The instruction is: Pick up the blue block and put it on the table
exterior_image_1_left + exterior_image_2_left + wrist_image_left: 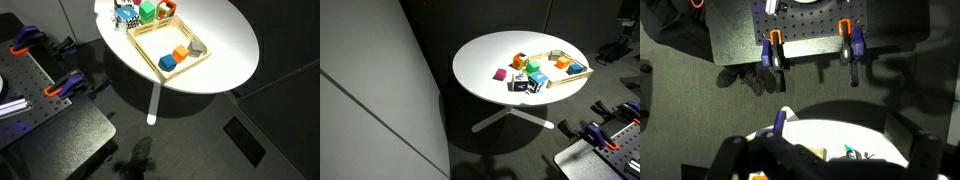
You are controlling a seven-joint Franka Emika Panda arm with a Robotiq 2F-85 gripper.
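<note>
The gripper (820, 165) is a dark blur low in the wrist view; its fingers are wide apart. The blue block (167, 62) lies in the wooden tray (155, 42) on the round white bench (228, 55), well apart from the fingers, since neither exterior view shows the arm.

One round white tabletop (225, 45) carries one shallow wooden tray (142, 54). The tray holds three pieces: one small solid-blue cube (166, 63), one orange cube (180, 53) and one grey piece (196, 47). One dark perforated workbench (810, 28) bears two orange clamps (773, 47) (847, 40).
</note>
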